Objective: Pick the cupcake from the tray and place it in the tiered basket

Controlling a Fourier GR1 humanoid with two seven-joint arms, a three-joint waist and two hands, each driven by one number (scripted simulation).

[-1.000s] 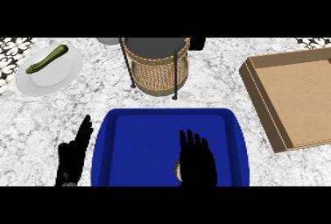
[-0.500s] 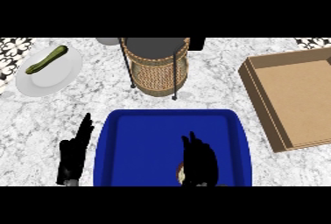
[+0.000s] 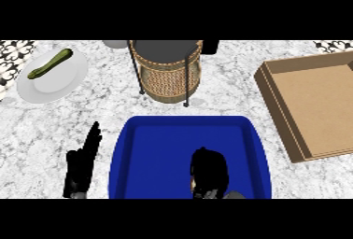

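The blue tray (image 3: 151, 140) lies at the counter's near middle. My right hand (image 3: 209, 169) is low over its near right part, fingers curled down round the cupcake (image 3: 194, 186), of which only a small tan sliver shows at the hand's left side. The tiered basket (image 3: 167, 74), wicker with a dark round top shelf on thin black legs, stands just beyond the tray. My left hand (image 3: 82, 161) rests open, fingers straight, on the counter left of the tray.
A white plate (image 3: 59, 81) with a green cucumber (image 3: 50, 63) sits at the far left. An open cardboard box (image 3: 314, 100) lies to the right of the tray. Marble counter shows between tray, basket and box.
My right hand has stayed over the tray's near right part, and its straight fingers have curled down over the cupcake. The left hand has barely moved.
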